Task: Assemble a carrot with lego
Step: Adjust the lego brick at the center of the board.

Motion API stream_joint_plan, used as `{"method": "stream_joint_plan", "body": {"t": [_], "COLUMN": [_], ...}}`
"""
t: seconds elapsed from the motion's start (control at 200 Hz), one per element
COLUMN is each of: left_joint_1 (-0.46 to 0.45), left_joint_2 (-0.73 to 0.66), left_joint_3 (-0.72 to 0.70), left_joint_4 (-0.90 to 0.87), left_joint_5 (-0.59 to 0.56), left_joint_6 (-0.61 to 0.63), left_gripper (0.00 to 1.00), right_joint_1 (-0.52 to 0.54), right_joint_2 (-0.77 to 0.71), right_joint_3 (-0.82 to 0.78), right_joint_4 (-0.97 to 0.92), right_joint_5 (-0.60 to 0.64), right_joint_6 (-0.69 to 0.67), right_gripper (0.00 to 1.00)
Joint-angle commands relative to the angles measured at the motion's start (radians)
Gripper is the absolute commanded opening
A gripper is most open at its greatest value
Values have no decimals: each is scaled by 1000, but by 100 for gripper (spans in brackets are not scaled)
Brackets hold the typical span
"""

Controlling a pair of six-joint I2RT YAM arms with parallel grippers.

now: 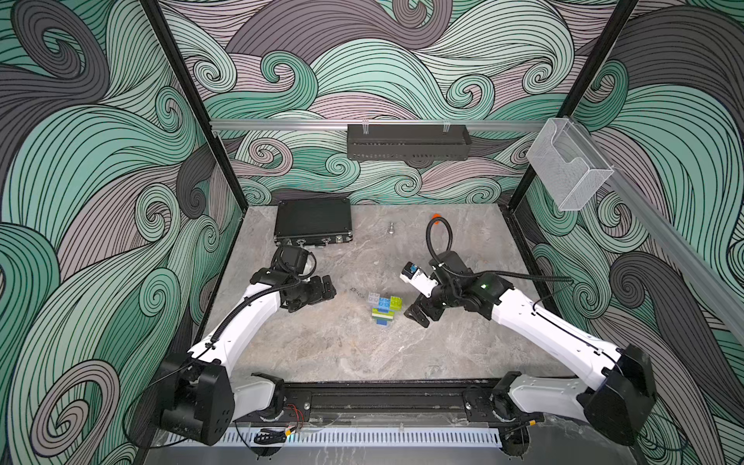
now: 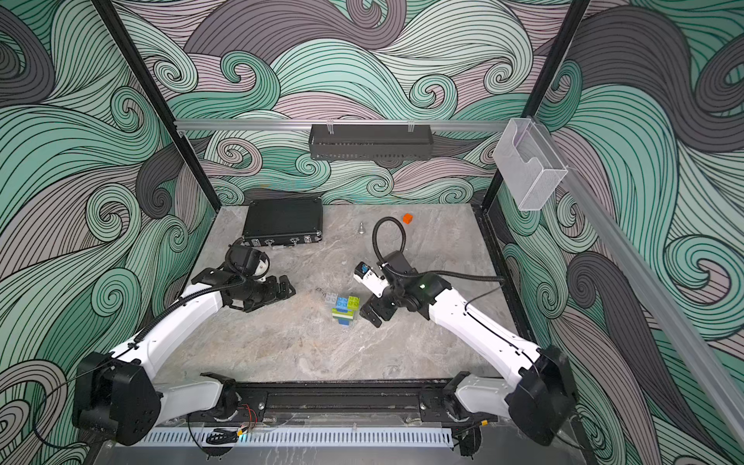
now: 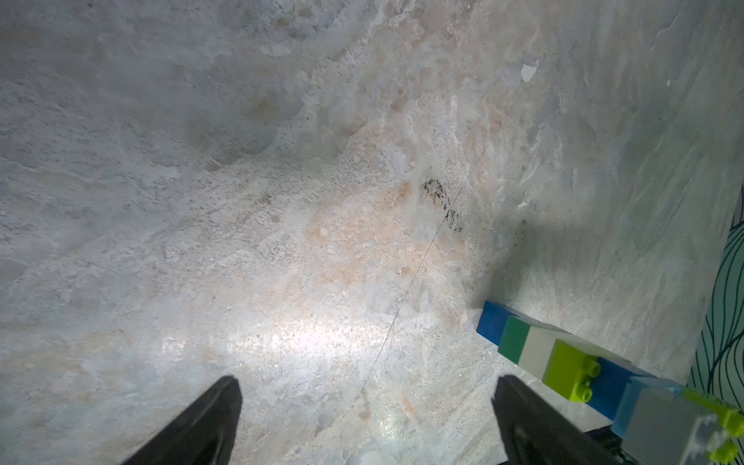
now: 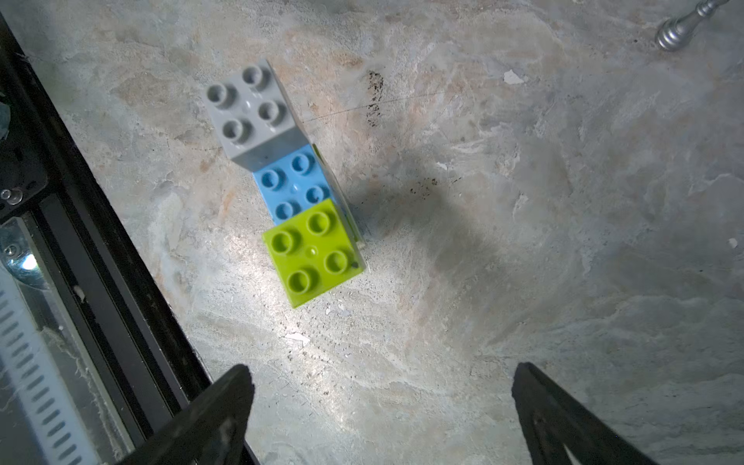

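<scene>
Black case (image 1: 313, 220), silver knob (image 1: 390, 228), orange cube (image 2: 407, 218)

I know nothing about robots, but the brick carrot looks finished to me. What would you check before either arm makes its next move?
1. Right hand open and holding nothing: ok.
2. Left hand open and holding nothing: ok.
3. Carrot on the table, touched by neither hand: ok.
4. Carrot standing steadily on its blue end: cannot tell; it appears upright, but how steady it is doesn't show.
5. Its joints pressed fully together: cannot tell.
6. Nothing left out: cannot tell; an orange block sits alone at the back, and whether it belongs is unclear.
</scene>
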Motion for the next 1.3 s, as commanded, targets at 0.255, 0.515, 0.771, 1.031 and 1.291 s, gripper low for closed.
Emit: {"method": "stream_joint_plan", "body": {"t": [0.255, 0.515, 0.771, 1.031, 1.291], "left_joint_1": [10, 10, 10, 10, 10], "left_joint_2": [54, 75, 68, 68, 78], "left_joint_3": [39, 43, 39, 33, 34], "left_joint_4": [24, 36, 32, 37, 37], "left_joint_5": [17, 17, 5, -4, -9], "left_joint_6": [21, 26, 27, 25, 23], "left_gripper": [98, 99, 98, 99, 99], "right_joint_1": [-7, -6, -5, -6, -6], "right_joint_2": [-179, 10, 193, 269, 364], "right_joint_3": [-429, -477, -466, -480, -470], "right_joint_4": [666, 985, 1180, 1280, 1352], "right_joint_5": [-81, -138, -270, -307, -357], "right_joint_6": [209, 197, 165, 133, 146], "right_gripper": [100, 99, 97, 95, 90]}}
